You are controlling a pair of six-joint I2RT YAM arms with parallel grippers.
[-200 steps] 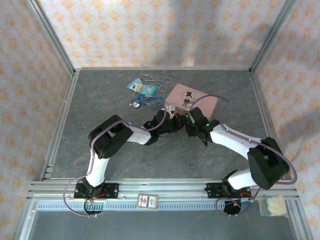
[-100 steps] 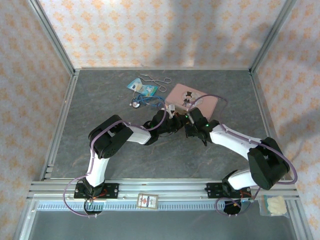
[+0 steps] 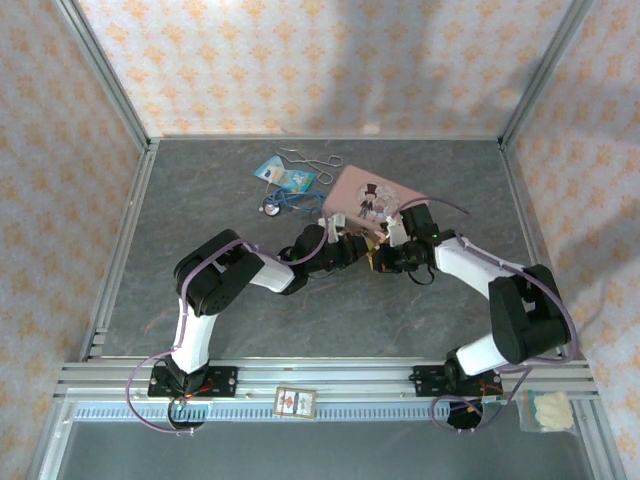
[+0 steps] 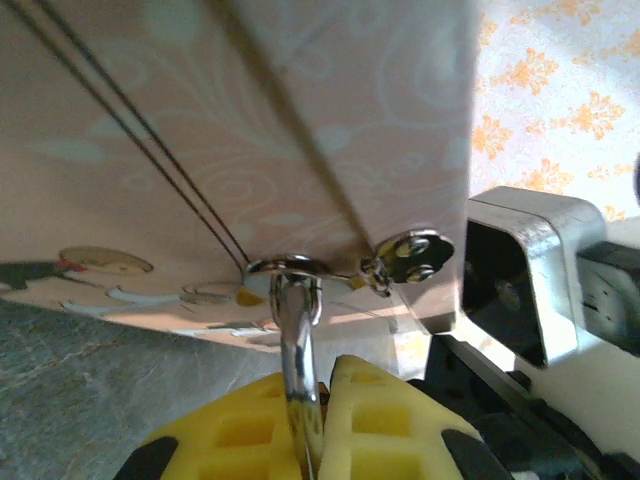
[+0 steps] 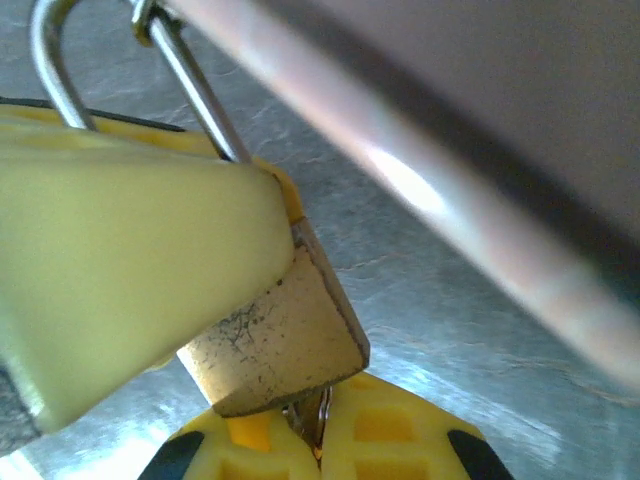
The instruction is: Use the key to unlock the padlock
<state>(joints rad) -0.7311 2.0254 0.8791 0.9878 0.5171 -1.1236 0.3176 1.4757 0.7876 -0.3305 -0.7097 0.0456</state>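
Two grips at pink tin (image 3: 352, 190) edge, left claw (image 4: 318, 385) clamping padlock (image 5: 278, 335), right claw (image 5: 320, 432) pinching key (image 5: 312, 408), open table (image 3: 200, 200) around.

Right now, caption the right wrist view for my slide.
Right gripper pinches the key at the base of the brass padlock.

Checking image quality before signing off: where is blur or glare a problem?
Right wrist view: padlock fairly sharp, pink tin box blurred, with a glare streak. Left wrist view: shackle crisp, wallpaper at right very bright. Top external view: evenly lit, padlock too small to make out.
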